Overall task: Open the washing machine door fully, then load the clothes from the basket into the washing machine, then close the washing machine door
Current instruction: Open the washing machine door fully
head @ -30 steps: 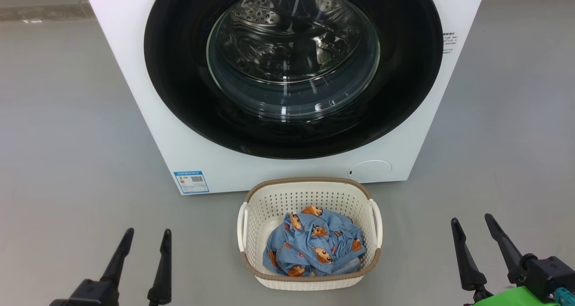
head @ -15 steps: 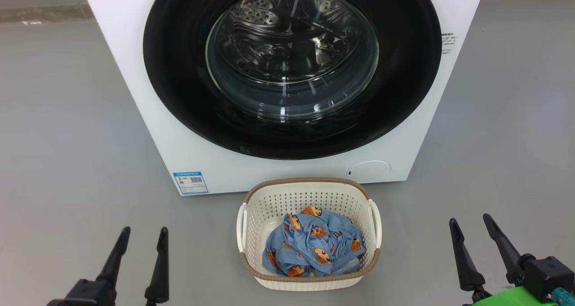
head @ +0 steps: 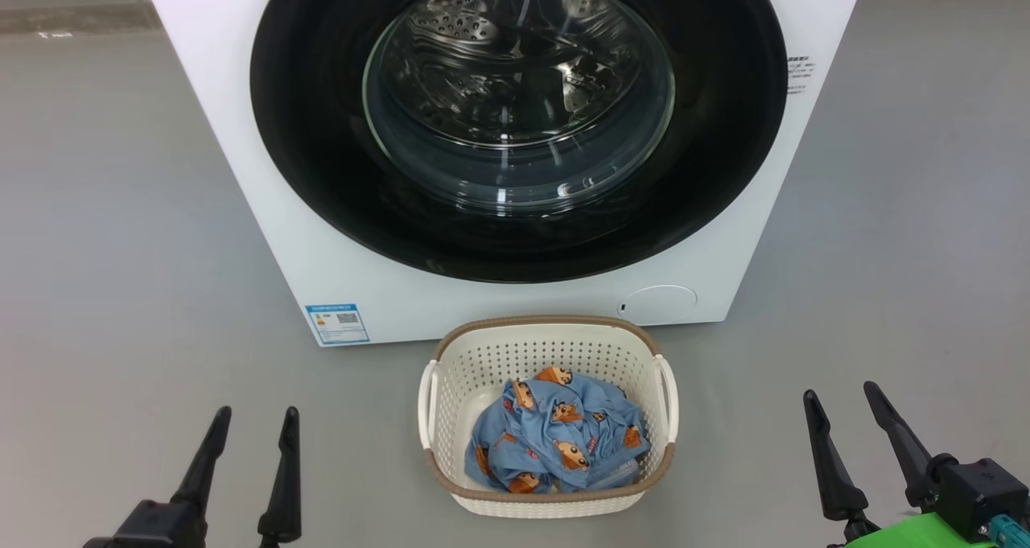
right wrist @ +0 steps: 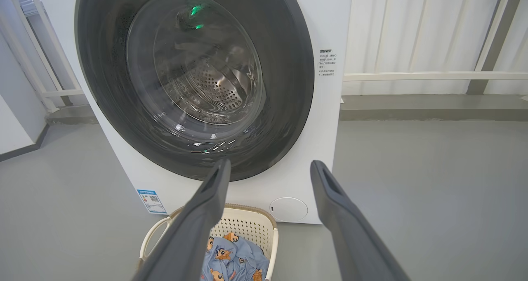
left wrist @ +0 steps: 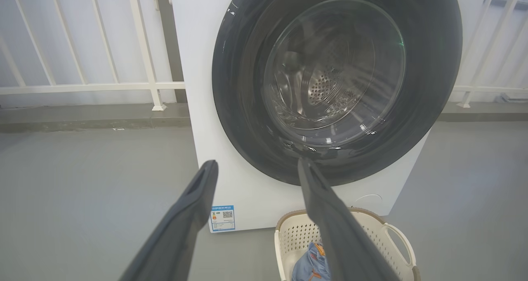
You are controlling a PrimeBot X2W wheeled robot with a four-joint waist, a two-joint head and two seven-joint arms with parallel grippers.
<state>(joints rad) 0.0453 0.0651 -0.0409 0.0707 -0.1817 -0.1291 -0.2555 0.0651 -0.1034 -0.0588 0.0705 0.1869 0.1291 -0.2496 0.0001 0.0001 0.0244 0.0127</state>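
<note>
The white washing machine (head: 346,274) stands ahead with its round black-rimmed door (head: 322,170) shut flat against the front; the steel drum shows through the glass. On the floor just in front sits the cream basket (head: 547,335) holding the clothes (head: 555,443), a crumpled light blue garment with orange-brown animal prints. My left gripper (head: 256,412) is open at the lower left, well left of the basket. At the lower right my right gripper (head: 838,390) is also open, right of the basket. Both are empty. The wrist views show the door (left wrist: 239,120) (right wrist: 288,107) and basket (left wrist: 396,235) (right wrist: 270,231) beyond open fingers.
Grey floor (head: 121,250) spreads on both sides of the machine. White railing (left wrist: 103,85) and a low kerb run behind it. A blue label sticker (head: 338,323) and a round service cap (head: 656,302) mark the machine's lower front.
The head view has drifted slightly, shifting the whole scene a little left and up. Both grippers stay open and near where they were; the left one sits slightly further left in the view.
</note>
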